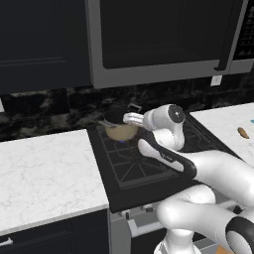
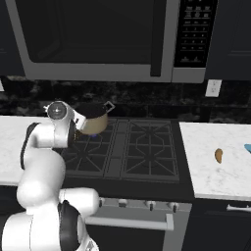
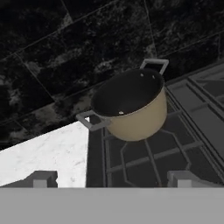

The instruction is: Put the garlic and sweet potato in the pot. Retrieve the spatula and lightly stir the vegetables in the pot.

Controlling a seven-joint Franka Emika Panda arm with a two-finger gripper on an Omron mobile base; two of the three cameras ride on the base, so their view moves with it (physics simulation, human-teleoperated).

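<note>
While open, tool (image 3: pixel 109 179) near pot (image 3: pixel 135 118), apart

A home kitchen: a gas stove (image 2: pixel 128 147) set between white marble counters (image 1: pixel 44 173), a microwave (image 2: pixel 105 39) overhead, dark cabinets (image 1: pixel 42 42) and a black stone backsplash (image 3: pixel 65 57).

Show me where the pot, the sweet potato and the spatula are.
pot (image 3: pixel 142 120), hand view, tan outer wall.
sweet potato (image 2: pixel 218 155), right base view, middle of the tuber.
spatula (image 2: pixel 248 147), right base view, blue bit at the picture's edge.
</note>
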